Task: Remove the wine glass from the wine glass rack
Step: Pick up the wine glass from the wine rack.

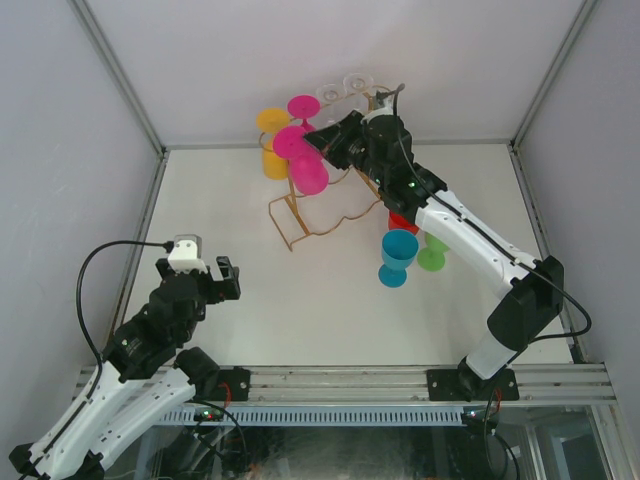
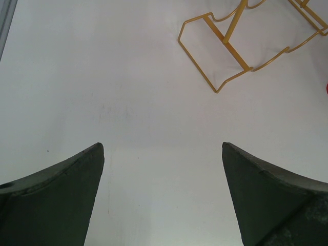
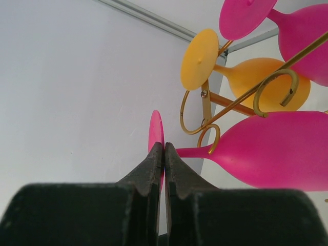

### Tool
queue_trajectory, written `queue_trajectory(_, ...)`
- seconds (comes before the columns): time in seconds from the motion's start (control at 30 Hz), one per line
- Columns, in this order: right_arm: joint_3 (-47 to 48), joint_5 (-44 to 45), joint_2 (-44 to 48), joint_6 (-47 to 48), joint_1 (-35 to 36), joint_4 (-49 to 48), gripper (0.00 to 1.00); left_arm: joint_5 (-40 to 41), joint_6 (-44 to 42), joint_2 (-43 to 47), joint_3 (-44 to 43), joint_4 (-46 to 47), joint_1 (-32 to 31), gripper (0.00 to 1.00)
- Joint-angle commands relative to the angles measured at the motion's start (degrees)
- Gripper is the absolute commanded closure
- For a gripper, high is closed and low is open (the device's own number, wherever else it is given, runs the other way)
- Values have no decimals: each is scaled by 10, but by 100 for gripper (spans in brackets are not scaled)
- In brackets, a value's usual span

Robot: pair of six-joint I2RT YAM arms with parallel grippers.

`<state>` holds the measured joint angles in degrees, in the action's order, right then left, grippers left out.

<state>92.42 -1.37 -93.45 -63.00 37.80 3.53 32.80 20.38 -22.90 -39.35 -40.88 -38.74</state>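
Note:
The gold wire wine glass rack (image 1: 322, 218) stands at the back of the table, and its wavy base (image 2: 225, 48) shows in the left wrist view. A pink wine glass (image 1: 306, 170) hangs near the curled end of a top rail (image 3: 209, 134), its stem beside the loop. My right gripper (image 3: 164, 147) is shut on that glass's round foot (image 3: 155, 130), seen edge-on; from above the gripper (image 1: 314, 139) is at the rack's upper left. My left gripper (image 1: 222, 281) hovers open over bare table, well short of the rack, nothing between its fingers (image 2: 61, 189).
A second pink glass (image 3: 302, 31) and a yellow glass (image 3: 256, 77) also hang on the rack, with clear glasses (image 1: 345, 88) behind. Blue (image 1: 398, 256), green (image 1: 432, 256) and red (image 1: 400, 222) glasses stand on the table right of the rack, under my right arm.

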Motion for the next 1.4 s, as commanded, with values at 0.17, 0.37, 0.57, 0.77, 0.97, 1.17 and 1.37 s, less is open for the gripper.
queue_trajectory(0.17, 18, 3, 15, 7, 2, -6, 100, 0, -2, -6, -8, 12, 3, 0)
queue_trajectory(0.37, 8, 4, 21, 7, 2, -5, 100, 0, -2, -5, -8, 12, 3, 0)
queue_trajectory(0.57, -1, -1, 28, 6, 2, -8, 100, -1, -2, -5, -8, 12, 3, 0)
queue_trajectory(0.77, -7, -2, 36, 5, 1, -7, 100, -1, -1, -2, -8, 11, 3, 0)
queue_trajectory(0.97, -12, -10, 38, 3, 1, -5, 100, -1, -1, -4, -8, 12, 3, 0)
queue_trajectory(1.17, -22, -5, 49, 5, 2, -8, 100, -1, -1, -4, -8, 11, 3, 0)
queue_trajectory(1.37, -38, -15, 62, 5, 8, -14, 100, 3, 0, -4, -9, 11, 4, 0)
